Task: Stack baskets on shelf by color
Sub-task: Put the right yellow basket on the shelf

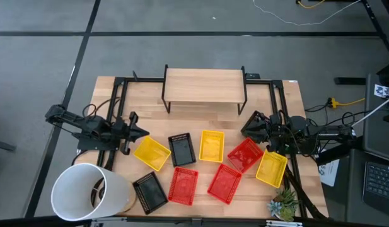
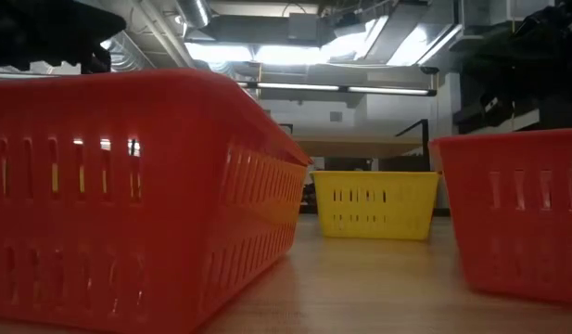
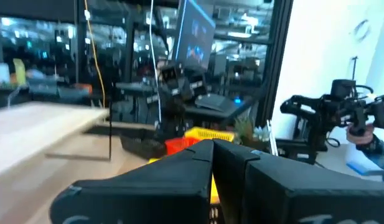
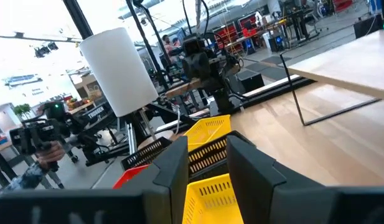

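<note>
9 baskets lie loose on the table [image 1: 289,107], none on the shelf [image 1: 203,85], which stands bare at the far middle, between the two grippers and beyond both.

Left gripper [image 1: 142,132] hovers at the left side, fingers pressed together w/ nothing between them (left wrist view: the two dark tips meet). Just past its tips sits a yellow basket [image 1: 152,153], tilted. Next out, a black basket [image 1: 182,149], then a 2nd yellow basket [image 1: 211,145] approx. midway between the grippers. Nearer the front edge: a 2nd black basket [image 1: 149,192] beside the white bucket [image 1: 87,192], and a red basket [image 1: 183,185].

Right gripper [image 1: 249,128] hovers at the right side, fingers parted a little, gripping nothing; right wrist view shows a gap between the dark fingers [image 4: 251,165]. Under it is a 3rd black basket. Just beside its tips is a red basket [image 1: 245,154], angled; a 3rd yellow basket [image 1: 272,169] sits under the right arm, touching that red one. A 3rd red basket [image 1: 224,183] lies further toward the front.

Small plant [image 1: 284,204] at front right corner. Low view: two red baskets close up, one yellow [image 2: 375,204] behind.
</note>
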### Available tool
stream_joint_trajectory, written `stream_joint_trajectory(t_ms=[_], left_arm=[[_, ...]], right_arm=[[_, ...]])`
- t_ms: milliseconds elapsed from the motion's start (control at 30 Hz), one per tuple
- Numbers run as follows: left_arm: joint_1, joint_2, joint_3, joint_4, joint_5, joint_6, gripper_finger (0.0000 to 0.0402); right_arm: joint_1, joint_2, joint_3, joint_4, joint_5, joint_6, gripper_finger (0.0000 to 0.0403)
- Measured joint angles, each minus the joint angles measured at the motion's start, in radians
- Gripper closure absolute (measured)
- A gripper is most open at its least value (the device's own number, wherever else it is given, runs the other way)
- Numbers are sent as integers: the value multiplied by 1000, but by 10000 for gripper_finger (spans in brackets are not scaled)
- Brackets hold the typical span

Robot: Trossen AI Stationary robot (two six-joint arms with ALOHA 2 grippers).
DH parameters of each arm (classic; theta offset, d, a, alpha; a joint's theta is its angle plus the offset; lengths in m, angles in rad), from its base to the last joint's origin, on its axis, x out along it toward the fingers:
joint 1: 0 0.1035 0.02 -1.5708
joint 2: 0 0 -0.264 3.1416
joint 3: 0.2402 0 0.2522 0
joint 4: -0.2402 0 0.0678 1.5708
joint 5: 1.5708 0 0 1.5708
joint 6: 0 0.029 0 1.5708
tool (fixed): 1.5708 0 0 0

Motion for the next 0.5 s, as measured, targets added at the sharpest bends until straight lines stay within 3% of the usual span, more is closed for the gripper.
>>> stream_joint_trajectory(t_ms=[100, 267, 500], left_arm=[[0, 0, 1, -5, 9, -18, 399], [0, 40, 41, -138, 168, -85, 401], [0, 253, 197, -437, 191, -245, 401]], right_arm=[[0, 0, 0, 0, 0, 1, 292], [0, 0, 0, 0, 0, 0, 292], [0, 0, 0, 0, 6, -3, 292]])
